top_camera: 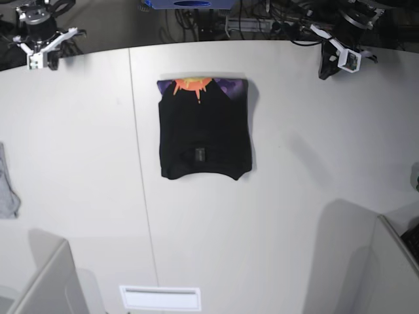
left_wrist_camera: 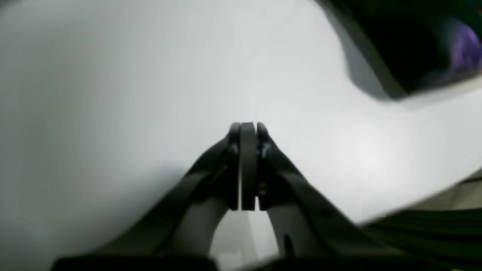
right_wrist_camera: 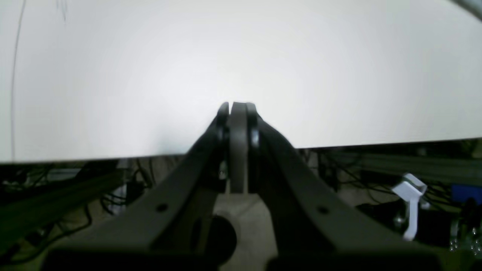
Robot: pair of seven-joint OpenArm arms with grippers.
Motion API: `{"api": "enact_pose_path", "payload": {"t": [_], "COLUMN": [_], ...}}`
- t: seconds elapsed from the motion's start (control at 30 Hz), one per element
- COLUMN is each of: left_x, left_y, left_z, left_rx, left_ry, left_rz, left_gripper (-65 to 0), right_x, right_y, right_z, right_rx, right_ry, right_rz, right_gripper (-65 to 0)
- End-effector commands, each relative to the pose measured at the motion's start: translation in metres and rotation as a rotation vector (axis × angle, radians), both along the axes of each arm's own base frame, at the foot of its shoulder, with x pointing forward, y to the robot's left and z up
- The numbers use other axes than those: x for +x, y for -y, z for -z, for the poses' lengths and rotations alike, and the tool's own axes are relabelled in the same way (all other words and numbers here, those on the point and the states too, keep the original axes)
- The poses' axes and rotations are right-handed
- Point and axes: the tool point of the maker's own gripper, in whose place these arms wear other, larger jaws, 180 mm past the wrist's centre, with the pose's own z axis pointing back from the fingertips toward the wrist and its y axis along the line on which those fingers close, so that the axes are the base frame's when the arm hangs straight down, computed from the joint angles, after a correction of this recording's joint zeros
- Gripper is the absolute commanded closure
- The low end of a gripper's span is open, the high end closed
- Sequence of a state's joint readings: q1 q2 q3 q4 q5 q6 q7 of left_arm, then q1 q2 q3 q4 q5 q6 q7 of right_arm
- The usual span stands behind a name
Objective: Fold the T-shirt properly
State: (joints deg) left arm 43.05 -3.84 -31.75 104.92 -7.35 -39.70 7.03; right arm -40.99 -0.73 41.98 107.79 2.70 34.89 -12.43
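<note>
The black T-shirt (top_camera: 204, 131) lies folded into a compact rectangle on the white table (top_camera: 294, 196), with a strip of its orange and purple print showing along the far edge. My left gripper (top_camera: 325, 69) is shut and empty at the table's far right edge, well apart from the shirt. In the left wrist view the gripper (left_wrist_camera: 247, 126) hangs over bare table, and a blurred corner of the T-shirt (left_wrist_camera: 395, 45) shows at the top right. My right gripper (top_camera: 40, 60) is shut and empty at the far left corner. In the right wrist view it (right_wrist_camera: 237, 105) sits at the table's edge.
A small grey cloth (top_camera: 6, 186) lies at the table's left edge. A white label plate (top_camera: 160, 297) sits at the front edge. Grey partitions stand at the front left (top_camera: 39, 281) and front right (top_camera: 393, 275). Cables and gear (top_camera: 249, 19) crowd behind the table.
</note>
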Motion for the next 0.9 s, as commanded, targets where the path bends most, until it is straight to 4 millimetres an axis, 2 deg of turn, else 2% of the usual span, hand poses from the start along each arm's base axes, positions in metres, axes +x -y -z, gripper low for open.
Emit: {"api": "enact_pose_path", "payload": {"t": [0.0, 0.1, 0.23, 0.33, 0.5, 0.6, 0.67, 0.73, 0.83, 0.87], "left_x": [-0.004, -0.029, -0.075, -0.103, -0.135, -0.152, -0.161, -0.18, -0.2, -0.205], "left_y": [0.002, 0.006, 0.035, 0.046, 0.05, 0.048, 0.05, 0.047, 0.048, 0.048], "left_z": [-0.001, 0.016, 0.033, 0.045, 0.069, 0.083, 0.098, 0.121, 0.157, 0.168], "left_rx": [-0.027, -0.089, -0.213, -0.26, -0.291, -0.297, -0.303, -0.273, -0.264, -0.267], "left_ry": [0.015, -0.01, -0.056, -0.125, -0.231, -0.29, -0.334, -0.427, -0.54, -0.574], "left_rz": [-0.015, -0.053, -0.044, -0.003, -0.009, -0.035, -0.026, 0.021, 0.039, 0.031], "left_gripper": [0.0, 0.0, 0.0, 0.0, 0.0, 0.0, 0.0, 0.0, 0.0, 0.0], "right_x": [-0.002, -0.02, -0.049, -0.074, -0.109, -0.142, -0.16, -0.174, -0.195, -0.208], "right_y": [-0.004, -0.015, -0.016, -0.019, -0.016, -0.015, -0.015, -0.012, -0.024, -0.032], "right_z": [-0.008, -0.01, -0.005, 0.003, 0.021, 0.043, 0.064, 0.085, 0.117, 0.127], "right_rx": [-0.006, -0.005, 0.002, 0.017, 0.047, 0.081, 0.122, 0.159, 0.232, 0.261], "right_ry": [0.014, -0.03, -0.097, -0.167, -0.262, -0.382, -0.452, -0.5, -0.588, -0.64], "right_rz": [-0.025, -0.052, -0.03, -0.028, 0.009, 0.05, 0.091, 0.124, 0.118, 0.098], "right_gripper": [0.0, 0.0, 0.0, 0.0, 0.0, 0.0, 0.0, 0.0, 0.0, 0.0]}}
